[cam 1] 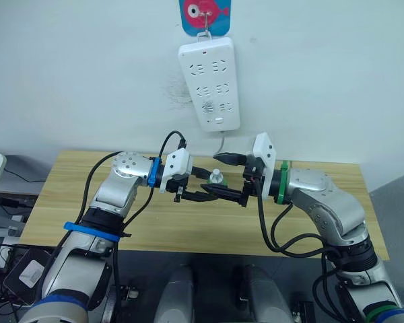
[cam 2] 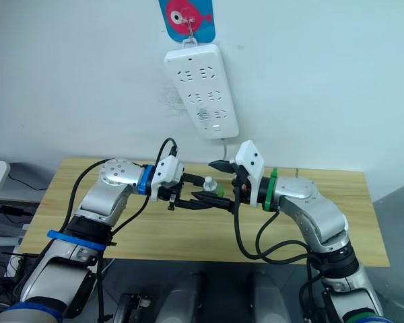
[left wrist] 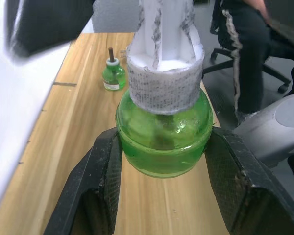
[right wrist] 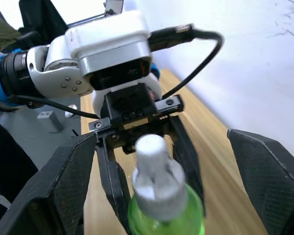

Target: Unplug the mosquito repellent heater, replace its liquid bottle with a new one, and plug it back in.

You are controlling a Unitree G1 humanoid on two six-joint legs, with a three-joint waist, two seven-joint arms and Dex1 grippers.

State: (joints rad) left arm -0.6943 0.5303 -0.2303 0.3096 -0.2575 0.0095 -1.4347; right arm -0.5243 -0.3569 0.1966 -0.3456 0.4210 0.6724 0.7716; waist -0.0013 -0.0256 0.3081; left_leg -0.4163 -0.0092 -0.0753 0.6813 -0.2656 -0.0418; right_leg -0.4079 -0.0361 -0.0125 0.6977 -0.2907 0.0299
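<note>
1. Holding a green liquid bottle (left wrist: 161, 139) above the wooden table (cam 1: 74, 202), the left gripper (cam 1: 203, 193) has its two black fingers (left wrist: 100, 181) clamped against the bottle's rounded sides; the right gripper (cam 1: 223, 175) faces it from the other side, its fingers (right wrist: 272, 176) spread wide on either side of the bottle, not touching it.
2. The head views place both grippers meeting in mid-air over the table's middle, below a long white power strip (cam 1: 209, 84) hanging on the white wall from a hook on a blue and pink fish sticker (cam 1: 205, 15); the strip's cord (cam 1: 221, 143) drops behind the grippers.
3. The left wrist view alone brings out a second small green bottle (left wrist: 113, 76) standing upright on the table with a dark wick rising from its neck, and a person seated on an office chair (left wrist: 245, 58) beyond the table's edge.
4. The held bottle is translucent green plastic, bulbous, topped by a white ribbed cap (right wrist: 154, 178) with a narrower stem; the table is pale wood with a visible grain.
5. The mosquito repellent heater cannot be made out with certainty; no socket of the strip is occupied.
</note>
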